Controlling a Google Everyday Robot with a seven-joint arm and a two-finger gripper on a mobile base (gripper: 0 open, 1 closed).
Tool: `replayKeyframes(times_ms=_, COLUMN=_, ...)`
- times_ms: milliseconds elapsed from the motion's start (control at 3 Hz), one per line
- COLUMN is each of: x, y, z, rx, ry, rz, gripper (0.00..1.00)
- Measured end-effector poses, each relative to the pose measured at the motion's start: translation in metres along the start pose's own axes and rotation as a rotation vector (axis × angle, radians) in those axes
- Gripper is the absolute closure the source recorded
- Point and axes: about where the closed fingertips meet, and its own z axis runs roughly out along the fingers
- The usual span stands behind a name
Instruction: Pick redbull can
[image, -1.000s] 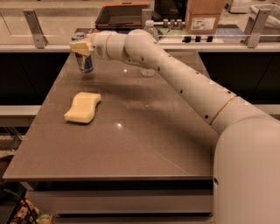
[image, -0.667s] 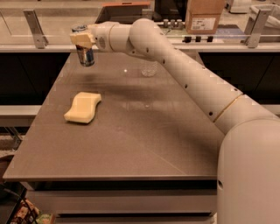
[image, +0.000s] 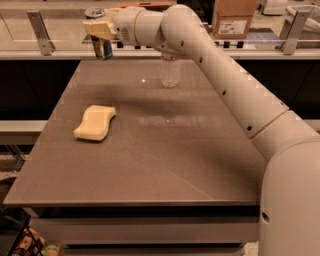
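The gripper (image: 101, 31) hovers at the table's (image: 165, 150) far-left corner, fingers pinching the redbull can (image: 103, 49); the can sticks out above and below them, long axis vertical; the water bottle (image: 170, 72) stands well apart, on its wrist side.

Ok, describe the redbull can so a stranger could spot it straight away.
Start at the brown table and go to its far left corner, where the arm's gripper is. The redbull can hangs in its grip there: slim, dark blue metal, unlike the clear water bottle to its right and the yellow sponge lying nearer the camera.
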Motion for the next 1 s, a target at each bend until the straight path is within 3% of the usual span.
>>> replayKeyframes(times_ms=667, x=-0.038, y=-0.006, z=-0.013, rx=-0.005, ry=-0.047, rz=-0.105, gripper=1.0)
replayKeyframes(times_ms=1000, x=-0.038, y=-0.006, z=-0.013, rx=-0.005, ry=-0.047, rz=-0.105, gripper=1.0)
